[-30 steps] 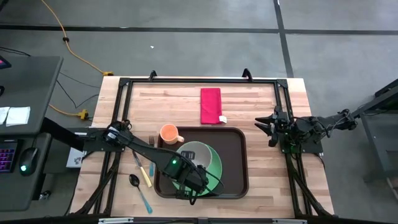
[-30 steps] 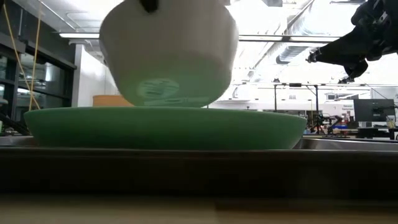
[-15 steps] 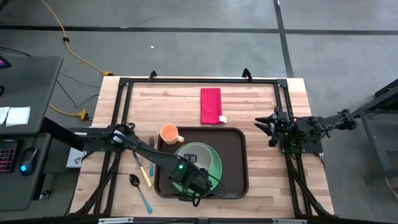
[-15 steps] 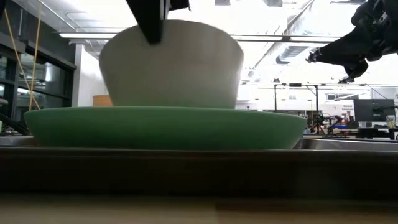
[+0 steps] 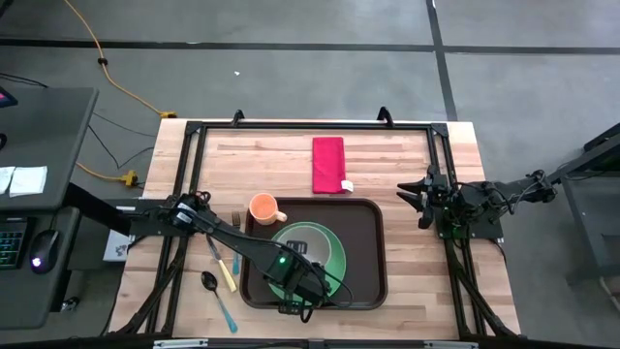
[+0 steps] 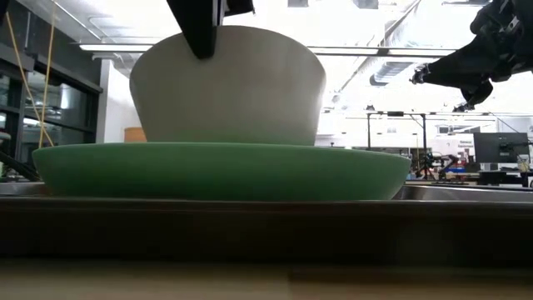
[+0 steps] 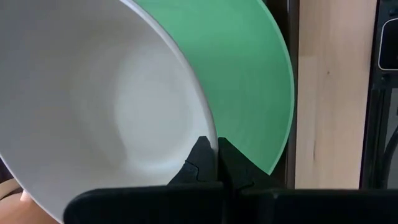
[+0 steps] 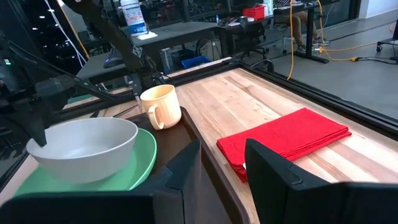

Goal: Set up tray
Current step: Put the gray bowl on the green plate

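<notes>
Clamped on the rim of the white bowl [image 7: 93, 106], the left gripper [image 7: 216, 163] has lowered it over the last second until it now sits on the green plate [image 6: 216, 171], which lies inside the tray [image 5: 373, 262] at the table's near middle. That suggests the bowl is placed and only the release remains before the red napkin [image 5: 328, 164] and cutlery [image 5: 221, 276] outside the tray. Off at the right edge, the right gripper [image 5: 418, 202] waits with its jaws apart, empty.
</notes>
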